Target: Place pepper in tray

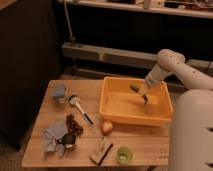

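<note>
The robot's two-finger gripper [143, 96] hangs inside the large rectangular orange-yellow plastic tray [114, 111], toward the tray's right half, reaching down from a white arm [175, 67] that comes in over the tray's far right corner. A small, elongated dark green pepper [135, 89] sits at the gripper, just up and left of its tip, above the tray's floor; the fingers are opening and have let go of it.

The tray stands on the right half of a light wooden table [75, 155]. Just outside the tray's front left corner lies a small yellowish onion-like bulb [106, 126]. Left of the tray lies a metal spoon with a dark handle [80, 109], and farther left, near the table's far left corner, a small grey-blue container [60, 92]. Down-left of the tray are a cluster of dark red grapes [73, 124], a crumpled grey cloth [53, 136] and a dark round avocado-like item [68, 139]. In front of the tray, near the table's front edge, sit a tan rectangular sponge-like block [102, 151] and a round light green cup [123, 155].
</note>
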